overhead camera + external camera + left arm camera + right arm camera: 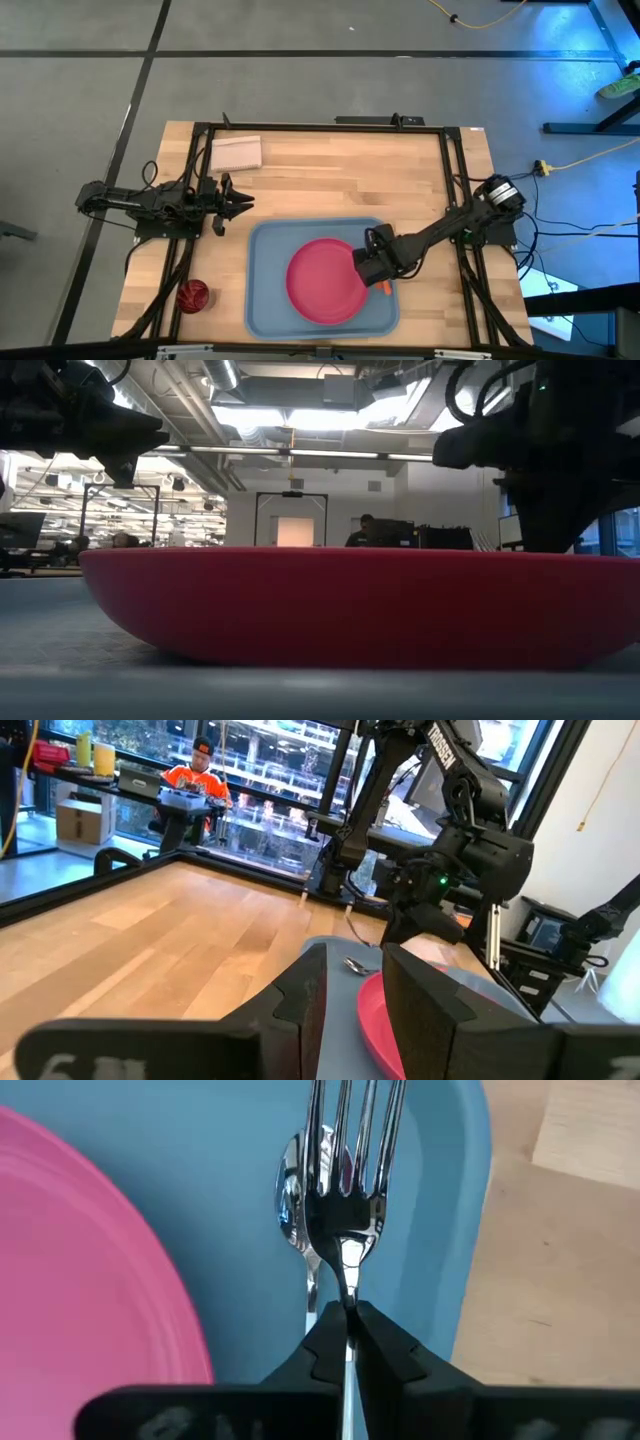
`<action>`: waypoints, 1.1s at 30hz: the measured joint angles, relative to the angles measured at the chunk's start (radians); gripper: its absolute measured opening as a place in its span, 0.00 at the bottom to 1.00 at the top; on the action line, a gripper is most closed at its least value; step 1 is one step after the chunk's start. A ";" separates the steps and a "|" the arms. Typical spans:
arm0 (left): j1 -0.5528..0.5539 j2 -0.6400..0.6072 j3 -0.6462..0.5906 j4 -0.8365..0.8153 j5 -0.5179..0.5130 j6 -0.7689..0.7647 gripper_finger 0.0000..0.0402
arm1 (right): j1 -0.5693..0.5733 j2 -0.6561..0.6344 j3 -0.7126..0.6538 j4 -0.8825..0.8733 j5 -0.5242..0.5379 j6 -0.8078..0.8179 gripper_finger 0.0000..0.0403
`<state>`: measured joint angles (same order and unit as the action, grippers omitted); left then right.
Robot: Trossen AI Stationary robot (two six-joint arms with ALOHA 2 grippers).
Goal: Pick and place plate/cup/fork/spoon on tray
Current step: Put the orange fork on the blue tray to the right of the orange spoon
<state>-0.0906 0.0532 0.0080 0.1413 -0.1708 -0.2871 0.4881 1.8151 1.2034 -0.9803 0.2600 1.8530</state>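
Your fork [352,1140] is being pinched by its silver neck in the right gripper [347,1325], with the two fingers squeezed tight on it; the tines are pointing away from the wrist, and the fork is hanging over the tray [440,1210], between the plate [90,1280] and the tray's right rim. The spoon [297,1190] is already lying on the tray right under the fork; you are seeing its shiny bowl peeking out beside the tines. The plate [324,279] is sitting flat in the middle of the tray [262,300]; from the low view it is filling the picture as a wide red shape [350,605].

So I am judging that the plate and the spoon are done, and the fork is nearly done, since it is not let go yet. The cup [193,294] is what is left; it is sitting on the bare wood table [320,175], off the tray's left side, well apart from the plate.

Your left gripper [243,203] is waiting above the table near the tray's far left corner; its fingers [300,1010] are standing open with nothing between them.

You are counting one plate, one cup, one fork, one spoon and one tray; one small pale pad [236,152] is lying near the table's far edge.
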 joint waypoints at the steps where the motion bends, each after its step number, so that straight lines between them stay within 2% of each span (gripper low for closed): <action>1: 0.000 0.000 0.000 0.000 0.000 0.000 0.23 | 0.000 0.006 0.000 0.003 0.000 0.000 0.03; 10: 0.000 0.000 0.000 0.001 0.000 -0.002 0.23 | 0.000 0.067 0.000 0.006 -0.044 0.020 0.03; 17: 0.000 0.000 0.000 0.001 0.000 -0.003 0.23 | -0.001 0.070 0.000 -0.109 -0.084 0.085 0.03; 33: 0.000 0.000 0.000 0.002 0.000 -0.021 0.23 | -0.002 0.070 0.000 -0.040 -0.105 0.080 0.03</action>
<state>-0.0906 0.0532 0.0082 0.1429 -0.1707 -0.3084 0.4866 1.8847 1.2037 -1.0202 0.1555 1.9331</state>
